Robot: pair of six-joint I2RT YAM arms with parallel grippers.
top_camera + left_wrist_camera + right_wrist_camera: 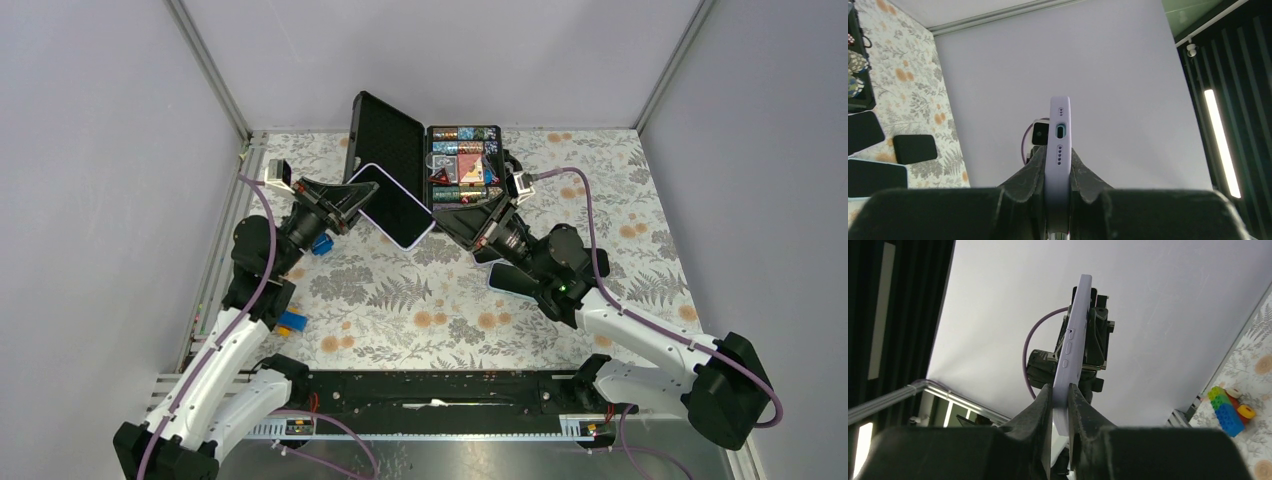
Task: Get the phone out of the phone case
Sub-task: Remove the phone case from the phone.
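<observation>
Clamping the bottom end of the phone case (1058, 150), the left claw (362, 197) is closed tight, its two fingers (1028, 175) pressed flat against the front and back faces just short of the charging port. The right claw (447, 216) takes the opposite side, its fingers (1040, 407) pinching the lilac edge with no gap to be seen, a little way from the side buttons. Between the two claws the phone (393, 207) hangs in the air above the flowered table (420, 300), dark screen upward in the overhead view, tilted, and not yet out of its case. By its look, the case is a soft, rubbery shell that should flex and peel at the lip. The phone inside is likely stiff, light, smooth-faced and breakable if dropped. A sound hold would keep one claw on the case rim alone and let the other work the rigid body free at a corner, since squeezing both faces on both sides pins phone and shell together. Behind the pair stands an open black box (390, 130) of small items. Toy blocks (1225, 410) lie on the left arm's side of the table. Dark flat slabs (914, 148), phones or cases, lie on the cloth, close together.
</observation>
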